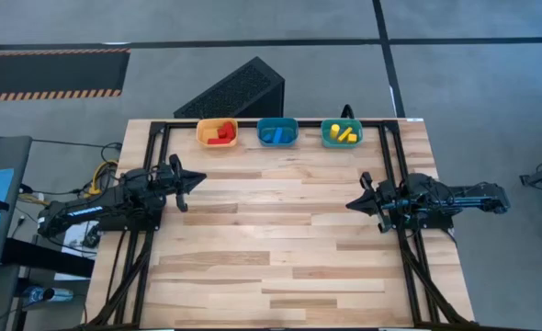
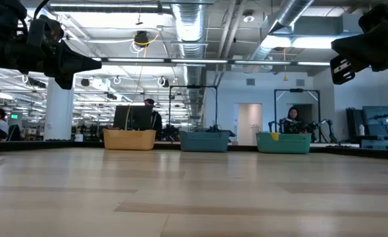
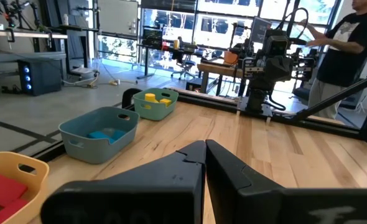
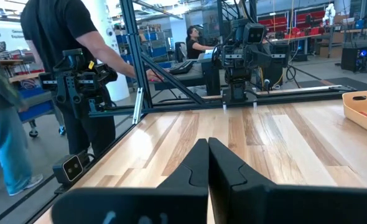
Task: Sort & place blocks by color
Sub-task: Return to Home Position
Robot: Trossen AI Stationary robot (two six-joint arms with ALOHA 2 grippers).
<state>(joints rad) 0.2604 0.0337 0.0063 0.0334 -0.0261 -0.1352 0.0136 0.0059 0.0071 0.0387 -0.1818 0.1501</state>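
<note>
Sorting appears complete: no block lies loose on the table [image 1: 280,239]. At upper centre of the high view stand three bins in a row.

- The orange bin [image 1: 201,131] holds the red blocks [image 1: 220,136].
- The teal bin [image 1: 260,131] holds the blue blocks [image 1: 275,135].
- The green bin [image 1: 326,134] holds the yellow blocks [image 1: 344,134].

Counts per bin cannot be resolved. At mid-left the left gripper [image 1: 201,180] is closed and empty. At mid-right the right gripper [image 1: 350,204] is likewise closed and empty.

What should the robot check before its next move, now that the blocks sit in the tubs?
1. Red blocks in the orange plastic bin: ok.
2. Blue blocks in the teal plastic bin: ok.
3. Yellow blocks in the light green plastic bin: ok.
4. No block left on the wooden table: ok.
5. Left gripper shut, empty, above the table's left side: ok.
6. Right gripper shut, empty, above its right side: ok.
</note>
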